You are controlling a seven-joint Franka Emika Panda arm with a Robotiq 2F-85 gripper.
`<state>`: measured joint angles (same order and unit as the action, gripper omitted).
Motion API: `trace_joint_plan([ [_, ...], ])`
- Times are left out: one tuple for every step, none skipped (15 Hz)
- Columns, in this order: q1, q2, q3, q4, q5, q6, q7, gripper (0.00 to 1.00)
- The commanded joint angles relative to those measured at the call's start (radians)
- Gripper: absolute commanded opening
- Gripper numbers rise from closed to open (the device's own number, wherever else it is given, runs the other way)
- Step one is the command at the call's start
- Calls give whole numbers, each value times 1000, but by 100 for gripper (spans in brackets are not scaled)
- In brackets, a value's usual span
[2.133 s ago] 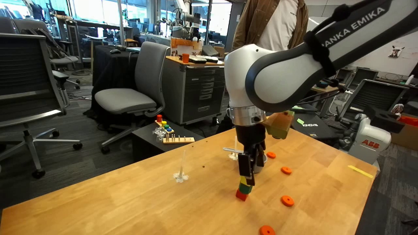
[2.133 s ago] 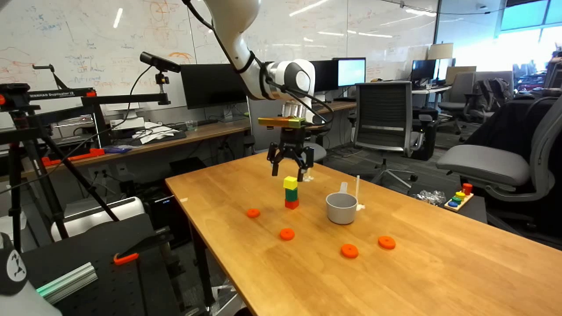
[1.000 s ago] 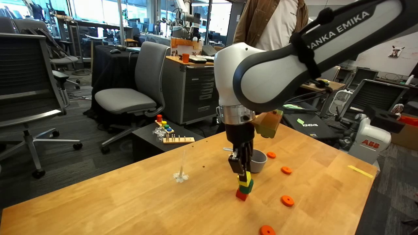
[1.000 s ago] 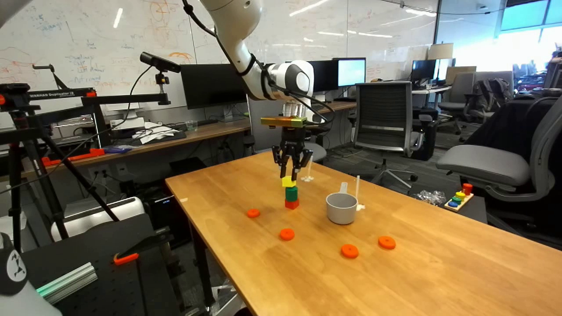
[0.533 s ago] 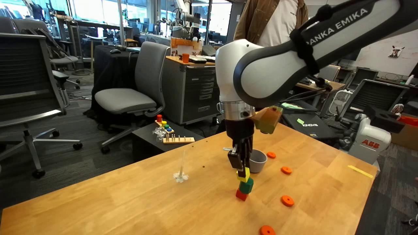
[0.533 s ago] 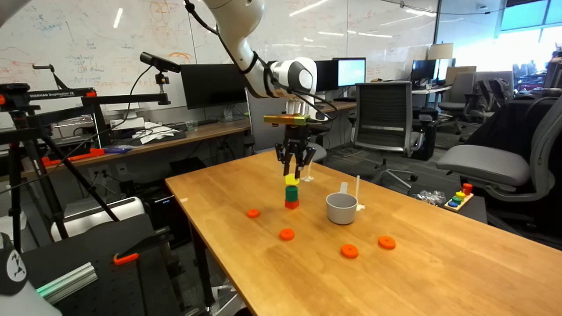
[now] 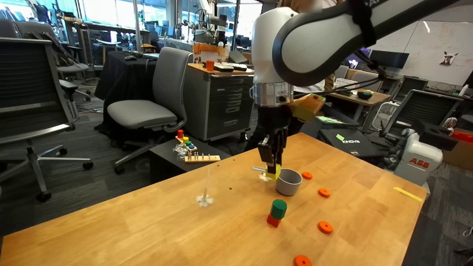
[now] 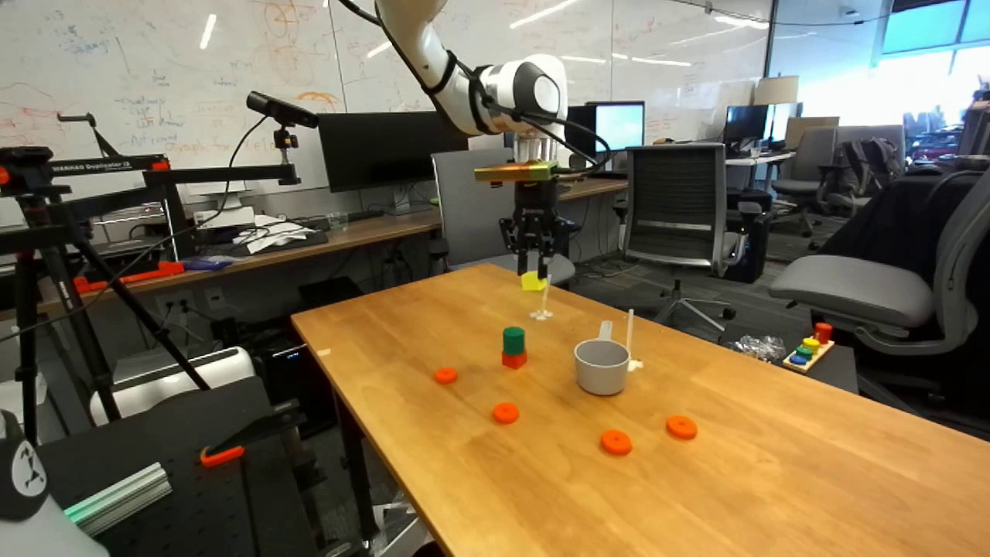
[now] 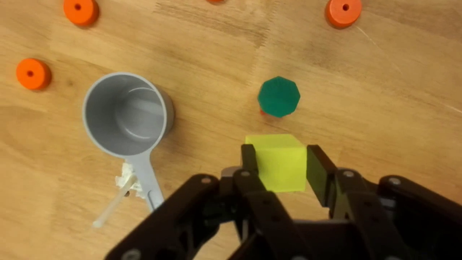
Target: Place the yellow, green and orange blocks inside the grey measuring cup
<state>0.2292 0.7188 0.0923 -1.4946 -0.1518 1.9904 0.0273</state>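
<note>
A: What's new?
B: Yellow block [image 9: 280, 168] now lifted clear, just right of centre in the wrist view. End effector [image 8: 532, 269] closed to its width, gripping opposite faces.
A: The rest?
B: Green block [image 9: 279, 96], above it in that frame, sits on orange block [image 7: 274, 220], seen lower centre in an exterior view. Cup [image 9: 126, 115] at left, wrist view: no block inside.
A: Meaning?
B: First pick looks sound. Likely next: leftward over the cup, then release. None placed yet.
</note>
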Motion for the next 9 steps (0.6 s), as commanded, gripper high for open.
trace_joint_plan([
  [-36,-102,-28,-89,6,17,20,14],
  [-47,-117,-36,-99,6,18,23,14],
  [-63,-134,-44,-114,13,23,26,14],
  [-78,-146,-49,-122,16,25,26,14],
  [-93,-157,-54,-135,22,28,24,14],
  [-105,-165,-58,-144,25,29,24,14],
  [-117,-165,-58,-150,31,32,21,14],
  [-124,-164,-59,-154,32,35,21,14],
  [-131,-156,-56,-155,37,39,17,14],
])
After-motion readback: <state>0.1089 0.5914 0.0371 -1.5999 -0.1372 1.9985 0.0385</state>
